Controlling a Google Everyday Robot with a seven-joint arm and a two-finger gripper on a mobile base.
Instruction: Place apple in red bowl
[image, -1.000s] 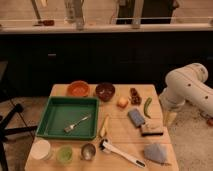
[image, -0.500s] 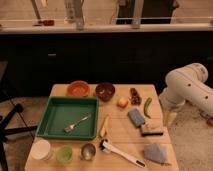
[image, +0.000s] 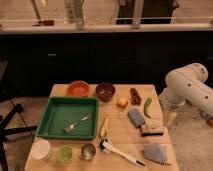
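Observation:
The apple (image: 122, 102), small, round and yellow-orange, lies on the wooden table (image: 120, 137) just right of the dark maroon bowl (image: 105, 91). The red bowl (image: 78, 89), bright orange-red, stands at the table's back left, left of the dark bowl, and looks empty. My white arm (image: 187, 87) is off the table's right side. My gripper (image: 170, 119) hangs down beside the right edge, well apart from the apple and both bowls.
A green tray (image: 72, 99) holding a fork (image: 77, 124) fills the left side. A green pepper (image: 147, 107), a dark reddish item (image: 134, 95), a grey sponge (image: 135, 117), a brush (image: 151, 130), a yellowish strip (image: 104, 126), a white-handled tool (image: 122, 154), a grey cloth (image: 156, 152) and three cups (image: 64, 153) lie around.

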